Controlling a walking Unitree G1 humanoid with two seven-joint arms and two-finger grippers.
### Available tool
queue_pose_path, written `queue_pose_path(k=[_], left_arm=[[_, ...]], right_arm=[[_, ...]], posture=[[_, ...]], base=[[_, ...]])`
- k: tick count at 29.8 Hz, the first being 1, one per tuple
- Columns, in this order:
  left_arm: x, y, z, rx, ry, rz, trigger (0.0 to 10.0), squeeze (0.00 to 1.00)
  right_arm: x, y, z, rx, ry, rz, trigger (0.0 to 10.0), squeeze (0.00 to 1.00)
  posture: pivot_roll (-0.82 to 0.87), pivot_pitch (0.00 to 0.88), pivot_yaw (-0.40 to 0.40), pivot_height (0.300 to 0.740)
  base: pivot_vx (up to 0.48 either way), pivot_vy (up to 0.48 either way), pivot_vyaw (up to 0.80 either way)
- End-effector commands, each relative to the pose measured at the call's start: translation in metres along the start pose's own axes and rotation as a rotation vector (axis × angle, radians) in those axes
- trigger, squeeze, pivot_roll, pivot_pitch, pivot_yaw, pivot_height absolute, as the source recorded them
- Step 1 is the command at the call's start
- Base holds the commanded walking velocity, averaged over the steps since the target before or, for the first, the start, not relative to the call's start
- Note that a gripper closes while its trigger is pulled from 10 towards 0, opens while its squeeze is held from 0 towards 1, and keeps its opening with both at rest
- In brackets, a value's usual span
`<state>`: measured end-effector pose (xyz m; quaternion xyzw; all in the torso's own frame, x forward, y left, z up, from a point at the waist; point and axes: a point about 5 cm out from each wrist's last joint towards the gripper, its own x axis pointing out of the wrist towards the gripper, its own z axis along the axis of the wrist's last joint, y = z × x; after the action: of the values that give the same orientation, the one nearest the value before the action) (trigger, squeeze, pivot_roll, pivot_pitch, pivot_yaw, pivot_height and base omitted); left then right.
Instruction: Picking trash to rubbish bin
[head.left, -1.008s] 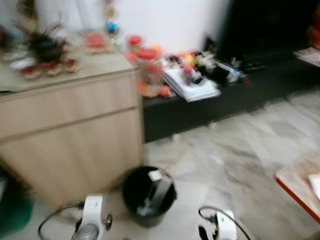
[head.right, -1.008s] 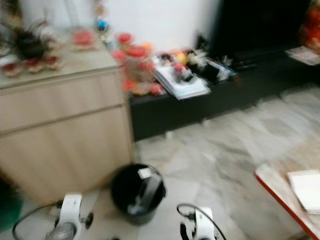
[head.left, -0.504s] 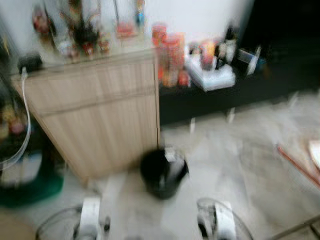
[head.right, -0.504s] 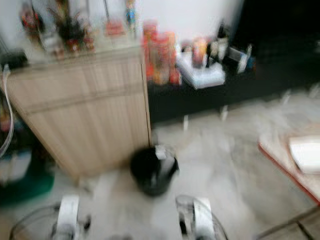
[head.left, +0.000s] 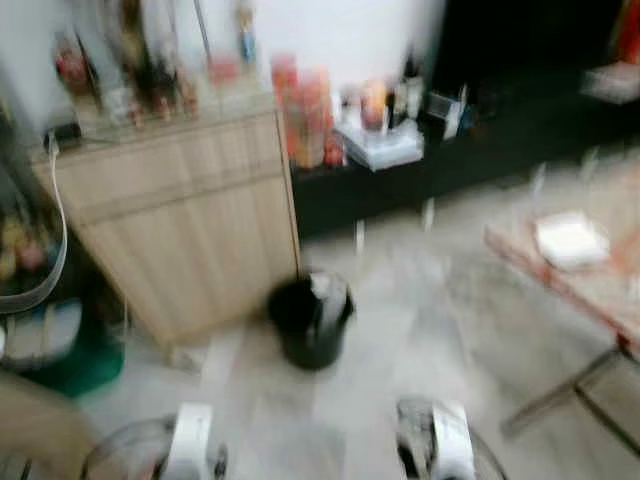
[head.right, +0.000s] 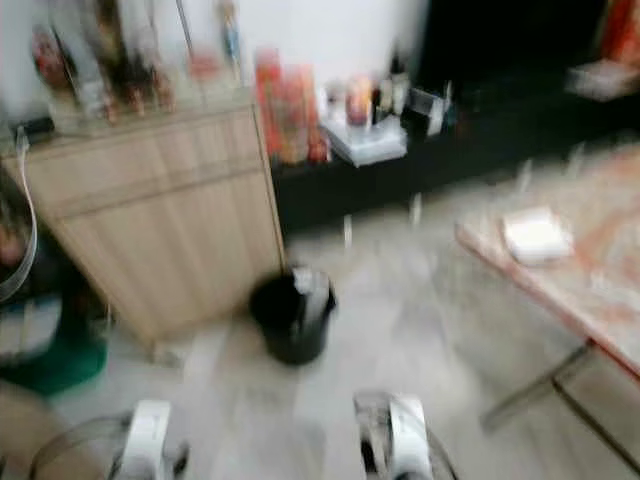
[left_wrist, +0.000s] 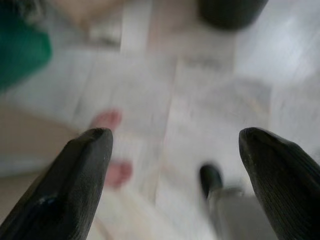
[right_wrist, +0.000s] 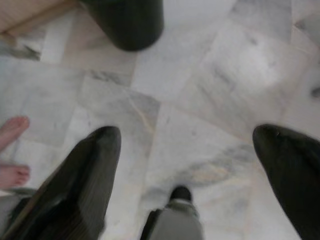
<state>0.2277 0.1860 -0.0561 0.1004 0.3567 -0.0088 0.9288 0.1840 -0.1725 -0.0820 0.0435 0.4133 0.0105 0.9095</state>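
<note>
My left jaws (left_wrist: 175, 150) stand wide apart and hold nothing, with pale marble floor (left_wrist: 210, 90) showing between the two black fingers (left_wrist: 80, 175). My right jaws (right_wrist: 190, 160) are just as wide and just as empty, hanging above the same floor.

Everything is smeared by blur. The wooden cabinet (head.left: 190, 220) is the plainest thing I see; the clutter on its top (head.left: 150, 70) is too soft to name. The black rubbish bin (head.left: 310, 320) stands on the floor just beside the cabinet's front corner, on the side toward the low black shelf (head.left: 420, 160). It is round and dark, with something pale (head.left: 328, 292) poking up inside it that I cannot identify. In my right wrist view the bin's dark wall (right_wrist: 127, 22) is cut off at the frame edge.

Well apart from the bin, away from the cabinet, a reddish surface (head.left: 590, 285) carries a white flat thing (head.left: 568, 238). A green shape (head.left: 70, 365) sits on the floor by the cabinet's other side. A person's bare toes (right_wrist: 12, 150) show on the marble near my right jaws.
</note>
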Motion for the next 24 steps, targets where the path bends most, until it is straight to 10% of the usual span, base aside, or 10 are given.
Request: queue_pose_path(k=[1, 10, 24], left_arm=[[0.001, -0.002, 0.007, 0.079, -0.040, -0.024, 10.0, 0.00], [0.010, -0.024, 0.065, 0.135, -0.239, -0.093, 10.0, 0.00], [0.004, 0.008, 0.018, 0.005, -0.055, 0.054, 10.0, 0.00]], right_arm=[[0.005, 0.005, 0.021, -0.002, -0.079, 0.016, 10.0, 0.00], [0.012, 0.014, 0.076, -0.040, -0.262, 0.057, 10.0, 0.00], [0.011, 0.011, 0.059, -0.034, -0.196, 0.025, 10.0, 0.00]], posture=[[-0.08, 0.000, -0.006, 0.740], [-0.08, 0.000, -0.007, 0.740], [-0.09, 0.000, -0.002, 0.740]], base=[[0.000, 0.000, 0.00], [0.000, 0.000, 0.00], [0.000, 0.000, -0.62]])
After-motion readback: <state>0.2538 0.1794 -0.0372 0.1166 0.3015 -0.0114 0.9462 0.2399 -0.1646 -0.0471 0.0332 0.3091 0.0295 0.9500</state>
